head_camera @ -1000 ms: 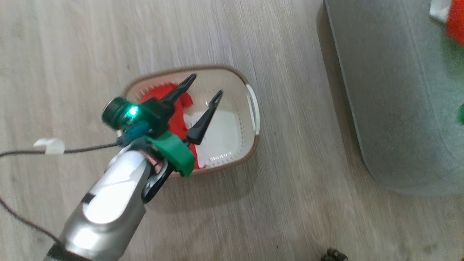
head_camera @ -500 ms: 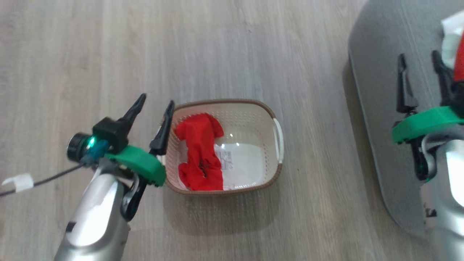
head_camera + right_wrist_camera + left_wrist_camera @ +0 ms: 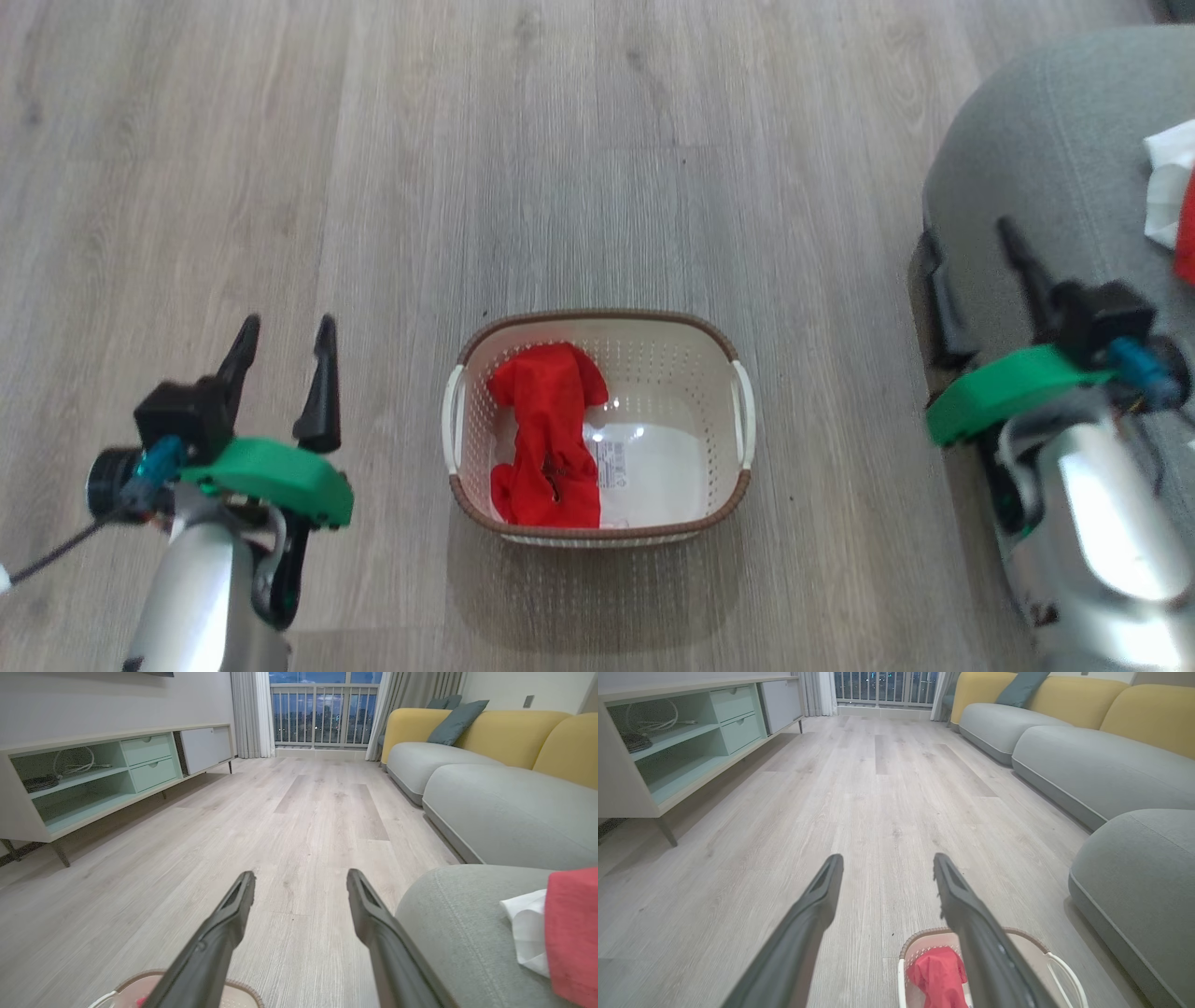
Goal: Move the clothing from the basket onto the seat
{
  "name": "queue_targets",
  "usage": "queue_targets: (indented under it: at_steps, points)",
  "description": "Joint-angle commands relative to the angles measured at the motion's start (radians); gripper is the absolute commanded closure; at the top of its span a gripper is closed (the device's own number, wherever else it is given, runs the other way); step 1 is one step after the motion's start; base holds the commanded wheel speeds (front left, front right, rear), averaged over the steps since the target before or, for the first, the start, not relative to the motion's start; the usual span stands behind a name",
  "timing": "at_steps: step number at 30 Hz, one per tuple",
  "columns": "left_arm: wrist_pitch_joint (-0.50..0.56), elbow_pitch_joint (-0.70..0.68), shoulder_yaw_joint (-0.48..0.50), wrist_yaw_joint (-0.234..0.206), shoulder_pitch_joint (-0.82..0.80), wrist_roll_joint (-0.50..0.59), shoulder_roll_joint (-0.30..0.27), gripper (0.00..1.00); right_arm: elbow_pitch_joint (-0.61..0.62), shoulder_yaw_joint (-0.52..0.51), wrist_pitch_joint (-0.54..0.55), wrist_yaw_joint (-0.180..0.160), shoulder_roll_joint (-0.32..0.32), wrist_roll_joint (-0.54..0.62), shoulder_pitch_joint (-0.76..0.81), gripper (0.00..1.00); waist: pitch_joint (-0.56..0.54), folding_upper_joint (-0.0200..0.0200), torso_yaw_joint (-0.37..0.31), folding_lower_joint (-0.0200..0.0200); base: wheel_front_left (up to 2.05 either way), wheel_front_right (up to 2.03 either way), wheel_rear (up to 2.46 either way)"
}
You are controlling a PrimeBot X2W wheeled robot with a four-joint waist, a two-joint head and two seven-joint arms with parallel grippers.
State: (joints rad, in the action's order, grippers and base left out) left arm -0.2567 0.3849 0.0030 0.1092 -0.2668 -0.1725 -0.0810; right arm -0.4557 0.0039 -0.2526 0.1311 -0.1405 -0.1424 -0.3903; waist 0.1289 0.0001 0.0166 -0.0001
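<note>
The basket (image 3: pixel 597 320), a small cream oval with perforated walls, a brown woven-look rim and white side handles, sits on the wooden floor (image 3: pixel 597 140). Inside it, against its left half, lies a red garment (image 3: pixel 549 439), a thin, crumpled strip of bright cloth running from the far wall to the near wall. The right half of the basket's bottom is bare, with a label sticker just beside the cloth. Right of the basket, apart from it across a band of floor, stands the seat (image 3: pixel 1046 159), rounded and covered in grey-green fabric. On its top, at the side away from the basket, rests a second garment (image 3: pixel 1167 187), red with a white section. The left gripper (image 3: pixel 288 325) hangs over the floor to the left of the basket, well apart from its handle. Its two dark fingers are spread with a clear gap between them and nothing in it, touching neither cloth nor basket. In the left wrist view the left gripper (image 3: pixel 887 858) shows the same wide gap, with the basket (image 3: pixel 924 935) and the red garment (image 3: pixel 938 975) low between the fingers. The right gripper (image 3: pixel 966 238) is to the right of the basket, over the seat's near edge. The right wrist view shows the right gripper (image 3: pixel 301 873) parted and empty, the seat (image 3: pixel 458 914) and second garment (image 3: pixel 567 933) off to its side.
</note>
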Motion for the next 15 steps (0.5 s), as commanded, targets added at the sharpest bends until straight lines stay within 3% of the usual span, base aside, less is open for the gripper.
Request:
queue_targets:
  at_steps: [1, 15]
  points:
    - [-0.005, -0.038, 0.041, -0.007, -0.013, 0.013, -0.008, 0.0, 0.029, 0.027, -0.009, 0.0, 0.009, -0.007, -0.005, 0.0, -0.008, -0.0001, -0.001, 0.0001, 0.0, 0.0, 0.0]
    - [-0.005, -0.058, 0.119, -0.002, 0.083, 0.068, 0.023, 0.0, 0.023, 0.055, -0.009, 0.0, 0.037, -0.02, 0.09, 0.0, -0.063, -0.0001, -0.008, 0.0001, 0.0, 0.0, 0.0]
